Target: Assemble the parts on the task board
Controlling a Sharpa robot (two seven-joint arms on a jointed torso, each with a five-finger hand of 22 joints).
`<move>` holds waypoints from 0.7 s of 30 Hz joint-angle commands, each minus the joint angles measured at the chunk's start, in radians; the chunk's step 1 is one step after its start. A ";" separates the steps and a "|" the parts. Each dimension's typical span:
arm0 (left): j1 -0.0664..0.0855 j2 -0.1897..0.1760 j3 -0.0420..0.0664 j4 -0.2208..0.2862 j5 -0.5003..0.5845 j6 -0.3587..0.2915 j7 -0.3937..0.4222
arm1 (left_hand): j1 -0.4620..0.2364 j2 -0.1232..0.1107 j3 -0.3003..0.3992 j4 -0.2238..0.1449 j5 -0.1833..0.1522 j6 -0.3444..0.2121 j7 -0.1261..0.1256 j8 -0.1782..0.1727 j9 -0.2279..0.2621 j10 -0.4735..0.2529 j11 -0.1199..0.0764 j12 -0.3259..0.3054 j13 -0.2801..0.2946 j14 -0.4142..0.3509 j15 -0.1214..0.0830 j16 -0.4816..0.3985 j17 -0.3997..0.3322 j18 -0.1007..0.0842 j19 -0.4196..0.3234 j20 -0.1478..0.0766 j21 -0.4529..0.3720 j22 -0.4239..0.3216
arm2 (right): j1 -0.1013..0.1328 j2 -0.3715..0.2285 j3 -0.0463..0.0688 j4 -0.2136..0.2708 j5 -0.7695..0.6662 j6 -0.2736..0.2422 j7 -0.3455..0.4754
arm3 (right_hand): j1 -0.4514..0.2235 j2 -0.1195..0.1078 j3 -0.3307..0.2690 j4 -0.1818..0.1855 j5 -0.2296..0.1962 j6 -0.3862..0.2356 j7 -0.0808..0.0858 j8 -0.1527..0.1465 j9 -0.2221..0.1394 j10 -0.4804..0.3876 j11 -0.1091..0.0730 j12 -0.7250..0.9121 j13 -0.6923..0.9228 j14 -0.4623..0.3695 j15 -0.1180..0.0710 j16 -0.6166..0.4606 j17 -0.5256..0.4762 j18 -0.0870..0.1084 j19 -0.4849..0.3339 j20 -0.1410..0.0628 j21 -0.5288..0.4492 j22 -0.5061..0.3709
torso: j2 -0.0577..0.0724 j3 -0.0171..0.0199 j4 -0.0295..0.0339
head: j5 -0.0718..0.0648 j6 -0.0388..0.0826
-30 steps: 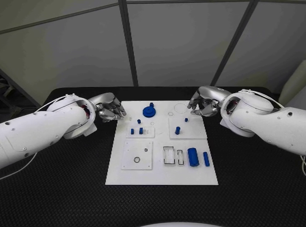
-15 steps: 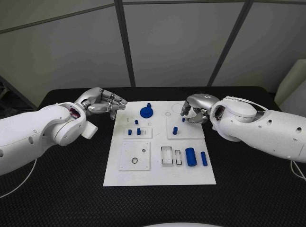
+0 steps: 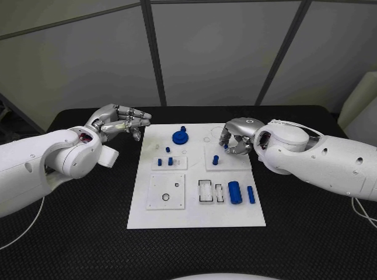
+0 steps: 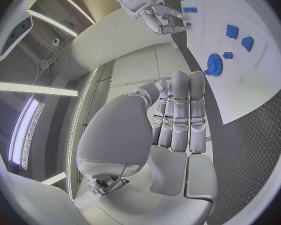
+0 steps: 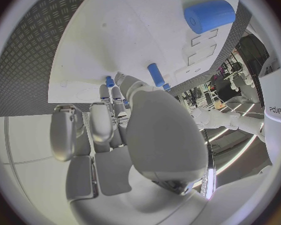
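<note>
Right hand (image 3: 236, 141) curled, fingertips down, over the far right part of the board (image 3: 197, 217). Cannot tell whether anything is pinched there: fingers (image 5: 100, 120) reach down right beside a small peg (image 5: 109, 81), with the contact itself hidden.

Just beside that hand, toward the board's near edge, stands an upright peg (image 3: 215, 158). At the middle of the far edge sits a gear (image 3: 180, 138). Toward the left edge stand three small pieces (image 3: 165, 160), close together. Near the right edge, well nearer the front, lie a thick cylinder (image 3: 235, 192) and, just beside it, a slim rod (image 3: 251, 195).

Left hand (image 3: 119, 123) raised off the board's far left corner, above the table (image 3: 62, 233), fingers straight and side by side, thumb apart, holding nothing.

Likely trouble from here:
- Tipping or flicking the upright peg with a curled finger, given so little room between hand and pieces.
- Pinching the small peg off-centre, then losing it on the lift and letting it roll off the board onto the table.
- Shifting the board itself, should the fingertips press down, with nothing seen steadying it.

No brand, label or readable writing on board or pieces.
</note>
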 commanded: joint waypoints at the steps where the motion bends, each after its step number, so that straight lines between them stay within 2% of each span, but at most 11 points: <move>1: 0.001 -0.001 0.001 0.007 0.061 0.007 0.031 | -0.004 0.004 0.000 -0.006 0.005 0.002 0.004 -0.005 0.001 -0.009 -0.001 0.007 0.002 -0.008 0.000 -0.005 -0.001 -0.026 -0.007 0.001 -0.005 -0.002 | 0.001 0.003 0.000 -0.003 -0.025 0.024 -0.007 | 0.011 0.005 0.004 -0.010 0.008 0.004 -0.003 -0.001 0.000 0.014 -0.003 -0.002 -0.006 0.022 0.003 0.005 0.002 0.010 0.003 0.005 0.009 0.074 | -0.001 -0.0005 0.0002 | 0.002 -0.002; 12: 0.001 -0.005 0.001 0.013 0.066 0.013 0.031 | -0.006 0.005 -0.001 -0.006 0.005 0.001 0.005 -0.006 0.002 -0.011 0.000 0.007 0.002 -0.010 0.000 -0.009 -0.003 -0.026 -0.007 0.002 -0.009 -0.004 | 0.001 0.011 0.000 -0.010 -0.047 0.038 -0.023 | 0.013 0.019 0.024 -0.030 0.011 0.022 -0.008 0.003 0.002 0.040 -0.009 0.000 -0.023 0.023 -0.002 0.008 0.000 0.003 0.019 0.000 0.031 0.103 | -0.001 0.0006 0.0002 | 0.003 -0.004; 14: 0.001 -0.005 0.001 0.012 0.066 0.014 0.030 | -0.006 0.005 -0.001 -0.006 0.005 0.001 0.005 -0.006 0.002 -0.011 0.000 0.007 0.002 -0.010 0.000 -0.009 -0.003 -0.026 -0.007 0.002 -0.009 -0.004 | 0.000 0.011 0.000 -0.010 -0.055 0.038 -0.029 | 0.019 0.028 0.035 -0.044 0.013 0.035 -0.012 0.007 0.006 0.061 -0.014 0.004 -0.027 0.018 -0.007 -0.010 -0.029 -0.002 0.032 -0.004 0.047 0.123 | -0.001 0.0009 0.0001 | 0.002 -0.004; 21: 0.001 -0.005 0.001 0.012 0.067 0.019 0.027 | -0.006 0.005 0.000 -0.007 0.005 0.001 0.005 -0.007 0.002 -0.011 0.000 0.007 0.002 -0.010 0.001 -0.010 -0.004 -0.026 -0.007 0.002 -0.010 -0.004 | -0.002 0.015 0.000 -0.009 -0.080 0.025 -0.048 | 0.019 0.056 0.049 -0.077 0.014 0.074 -0.025 0.020 0.018 0.112 -0.030 0.013 -0.031 0.019 -0.021 -0.007 -0.033 -0.010 0.051 -0.016 0.074 0.157 | -0.001 0.0005 -0.0001 | 0.000 -0.005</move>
